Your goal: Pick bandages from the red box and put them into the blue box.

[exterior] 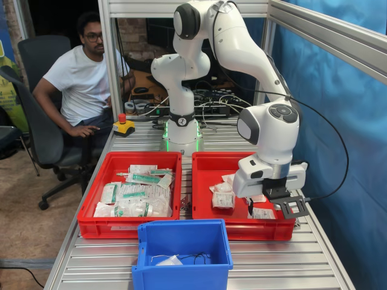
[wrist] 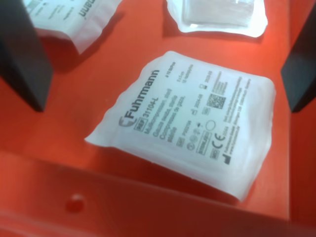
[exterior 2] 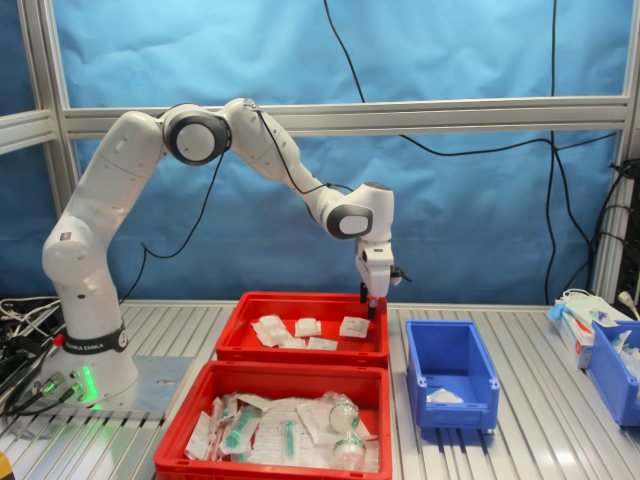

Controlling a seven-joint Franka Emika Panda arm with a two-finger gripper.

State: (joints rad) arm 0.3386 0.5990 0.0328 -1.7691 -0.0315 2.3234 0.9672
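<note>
A: Edges and clearance?
B: Bandage (wrist: 190, 118) lies flat in the red box (exterior: 205, 226), close against its rim wall, slightly apart from neighbouring pouches (wrist: 217, 17).
A: Tool?
B: Gripper (wrist: 168, 59) directly above, fingers (wrist: 22, 54) spread either side, not touching it.

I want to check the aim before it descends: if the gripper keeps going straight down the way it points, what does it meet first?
Most likely the printed white bandage lying flat in the red box, framed between the open gripper fingers.
</note>
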